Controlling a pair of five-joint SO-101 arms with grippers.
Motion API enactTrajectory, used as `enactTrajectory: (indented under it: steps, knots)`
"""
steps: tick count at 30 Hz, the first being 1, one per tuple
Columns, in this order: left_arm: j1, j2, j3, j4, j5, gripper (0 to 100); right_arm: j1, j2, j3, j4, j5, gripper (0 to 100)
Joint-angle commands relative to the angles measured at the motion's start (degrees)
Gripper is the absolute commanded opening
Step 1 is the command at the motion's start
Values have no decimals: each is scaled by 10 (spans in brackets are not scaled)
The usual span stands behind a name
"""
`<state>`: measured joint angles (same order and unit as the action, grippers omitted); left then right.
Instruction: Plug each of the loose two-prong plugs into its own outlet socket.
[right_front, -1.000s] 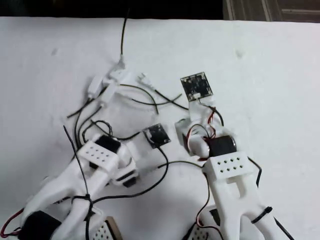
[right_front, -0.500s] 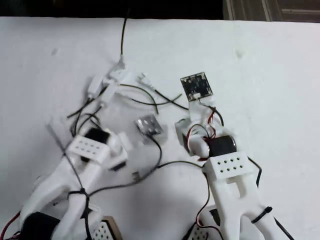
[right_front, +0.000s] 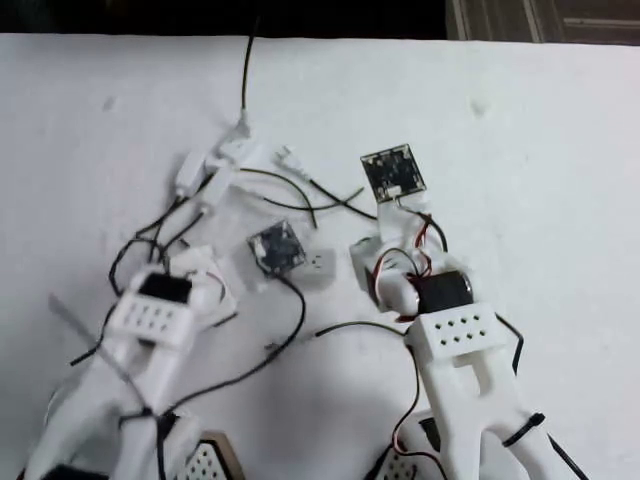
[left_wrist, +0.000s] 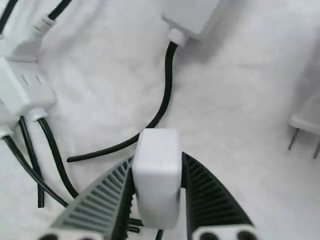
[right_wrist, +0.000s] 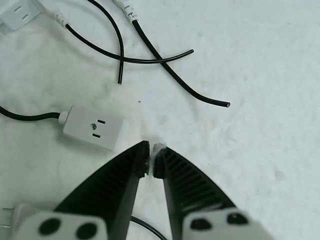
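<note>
Three crossed cords (right_wrist: 121, 59) beside socket (right_wrist: 92, 127)

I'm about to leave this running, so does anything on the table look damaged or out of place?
Yes: the thin black cords cross over each other near the white rectangular outlet socket, and their far ends stop bare on the white table, joined to nothing, as if cut. Nothing looks spilled.

Likely a robotics lab — arms (right_front: 470, 390) over a white table (right_front: 560, 150) strewn with cords (right_front: 244, 80)

No legible text or labels anywhere.
</note>
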<state>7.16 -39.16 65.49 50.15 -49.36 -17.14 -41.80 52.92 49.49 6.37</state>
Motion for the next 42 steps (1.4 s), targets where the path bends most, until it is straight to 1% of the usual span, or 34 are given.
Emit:
enactTrajectory:
  steps: [1, 3, 5, 9, 13, 14, 18, 23, 25, 29, 33, 36, 39, 42]
  knots:
    - [-1, -125, 25, -12, 34, 50, -1, 0, -4, -11, 6, 22]
    - [-17, -167, 33, -15, 56, 76, -1, 0, -4, -11, 6, 22]
    - [-26, -188, 41, -25, 65, 79, -1, 0, -4, -11, 6, 22]
    - [-22, -197, 82, -45, 62, 94, -1, 0, -4, -11, 6, 22]
    - [-29, -198, 106, -44, 66, 237, -1, 0, -4, -11, 6, 22]
    - [-34, -200, 108, -43, 64, 246, -1, 0, -4, -11, 6, 22]
    - [-43, -211, 94, -14, 62, 245, -1, 0, -4, -10, 6, 22]
    - [-52, -247, 43, 62, 67, 244, -1, 0, -4, -10, 6, 22]
    - [-73, -266, 27, 62, 68, 242, -1, 0, -4, -10, 6, 22]
    - [-106, -282, 24, 23, 69, 241, -1, 0, -4, -10, 6, 22]
    - [-127, -254, 25, -40, 106, 211, -1, 0, -4, -10, 6, 22]
    - [-127, -197, 25, -84, 112, 191, -1, 0, -4, -10, 6, 22]
    - [-116, -110, 11, -96, 109, 226, -1, 0, -4, -9, 6, 22]
    - [-109, -7, -25, -86, 84, 248, -1, 0, -4, -9, 6, 22]
